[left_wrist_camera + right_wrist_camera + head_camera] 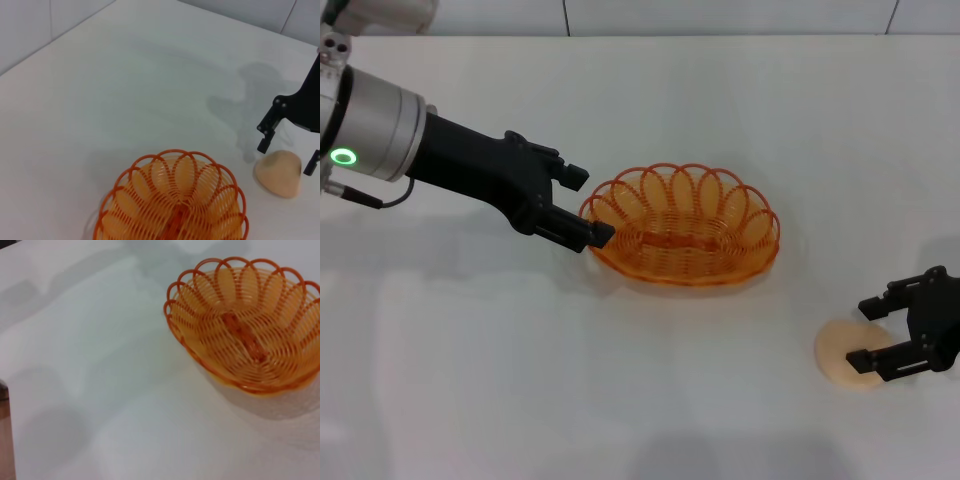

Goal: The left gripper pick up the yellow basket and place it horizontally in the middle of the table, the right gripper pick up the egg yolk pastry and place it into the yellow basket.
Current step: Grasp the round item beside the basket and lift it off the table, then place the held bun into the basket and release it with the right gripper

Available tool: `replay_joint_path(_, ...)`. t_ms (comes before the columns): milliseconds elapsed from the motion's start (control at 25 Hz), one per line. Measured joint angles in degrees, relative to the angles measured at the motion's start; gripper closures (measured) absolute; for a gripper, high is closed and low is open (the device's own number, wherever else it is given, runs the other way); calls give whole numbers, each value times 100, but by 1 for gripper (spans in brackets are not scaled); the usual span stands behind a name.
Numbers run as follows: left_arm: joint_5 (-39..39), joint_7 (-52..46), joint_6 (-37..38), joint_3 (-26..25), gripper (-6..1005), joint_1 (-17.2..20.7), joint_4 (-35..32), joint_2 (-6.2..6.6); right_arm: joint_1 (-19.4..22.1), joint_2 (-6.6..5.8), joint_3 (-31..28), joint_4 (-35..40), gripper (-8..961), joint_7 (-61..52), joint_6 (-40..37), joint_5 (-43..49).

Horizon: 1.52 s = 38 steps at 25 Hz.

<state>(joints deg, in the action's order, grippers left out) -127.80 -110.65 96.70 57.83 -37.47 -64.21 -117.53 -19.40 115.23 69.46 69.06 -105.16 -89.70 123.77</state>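
Note:
The yellow basket (685, 225) stands upright on the white table (620, 380), near the middle. It also shows in the left wrist view (172, 205) and the right wrist view (245, 325), and it holds nothing. My left gripper (592, 207) is open at the basket's left end, with its lower fingertip above the rim. The egg yolk pastry (835, 350) lies on the table at the front right. My right gripper (865, 332) is open, with its two fingers straddling the pastry's right side. The left wrist view shows the right gripper (286, 159) over the pastry (279, 174).
The table's back edge meets a pale wall (720, 15). Nothing else stands on the tabletop in these views.

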Motion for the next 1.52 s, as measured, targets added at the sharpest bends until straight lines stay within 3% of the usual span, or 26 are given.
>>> replay_joint_path(200,-7,5,-32,0,136,14,7,2,1,0,55,15,265,-93,4,110)
replay_joint_path(760,11,24,-38,0,136,40,14,3,-31,-1,245,325,636,-335,-146,107)
replay_joint_path(1160,-13,83,-1,-5,137,100,14,19,-133,1,265,829,719,-568,-200,-257)
replay_joint_path(1520,-45,207,20,0,137,193,14,15,-743,34,501,825,785,-856,183,-332)
